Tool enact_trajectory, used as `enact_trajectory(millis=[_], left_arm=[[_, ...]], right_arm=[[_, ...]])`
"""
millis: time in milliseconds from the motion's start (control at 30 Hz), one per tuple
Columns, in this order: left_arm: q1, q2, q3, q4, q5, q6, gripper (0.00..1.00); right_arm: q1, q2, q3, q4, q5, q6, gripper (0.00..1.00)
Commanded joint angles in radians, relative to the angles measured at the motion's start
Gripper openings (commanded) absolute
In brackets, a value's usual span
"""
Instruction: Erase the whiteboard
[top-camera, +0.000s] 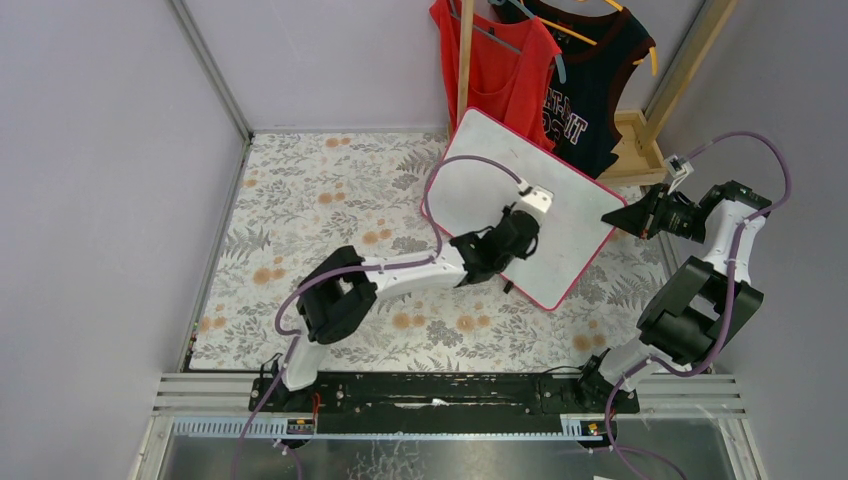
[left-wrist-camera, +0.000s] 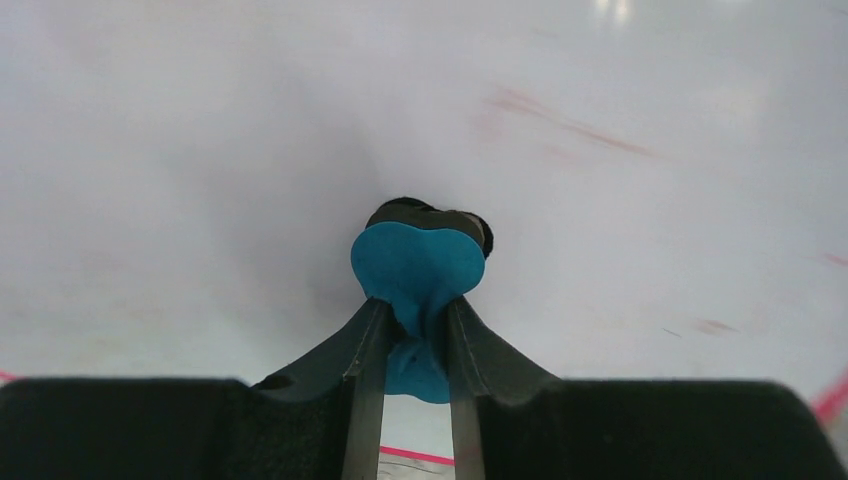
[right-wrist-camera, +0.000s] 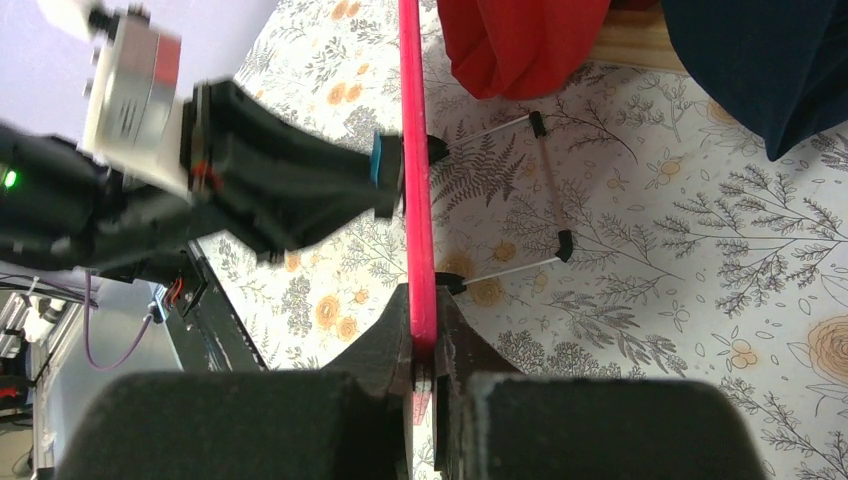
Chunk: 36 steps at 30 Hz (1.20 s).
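Blue eraser (left-wrist-camera: 418, 265) in left pincer (left-wrist-camera: 410, 315) — probably touching whiteboard (left-wrist-camera: 200, 150) — shows wrist-side only.

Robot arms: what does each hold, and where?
The left tool pinches the blue eraser by its middle; the right tool clamps the whiteboard by its pink edge.

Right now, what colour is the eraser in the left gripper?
The small bone-shaped eraser is teal-blue, shown best in the left wrist view.
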Motion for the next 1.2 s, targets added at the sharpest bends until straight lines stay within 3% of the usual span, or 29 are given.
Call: enact_trajectory(millis=[0,233,433,700,933,1167], left_arm=[[0.083,-0.049,-0.037,0.020,-0.071,0.037,0.00],[0.042,0.008,0.073,-0.012,-0.018,0.036,0.00],[-0.069,0.100,0.221,-0.053,-0.011,0.056,0.00],[-0.156,0.128,0.224,-0.062,0.007,0.028,0.00],[-0.159,0.117,0.176,-0.049,-0.043,0.044,0.00],[-0.075,0.081,0.179,-0.031,-0.041,0.071,0.00]], right_arm=[[0.015,0.006,0.029,-0.039,0.067,-0.060,0.00],[0.018,0.008,0.033,-0.050,0.067,-0.072,0.00],[0.017,0.008,0.031,-0.053,0.068,-0.075,0.00],[0.019,0.009,0.031,-0.052,0.069,-0.075,0.00],[0.018,0.007,0.031,-0.054,0.070,-0.078,0.00],[0.018,0.008,0.031,-0.058,0.070,-0.080,0.00]])
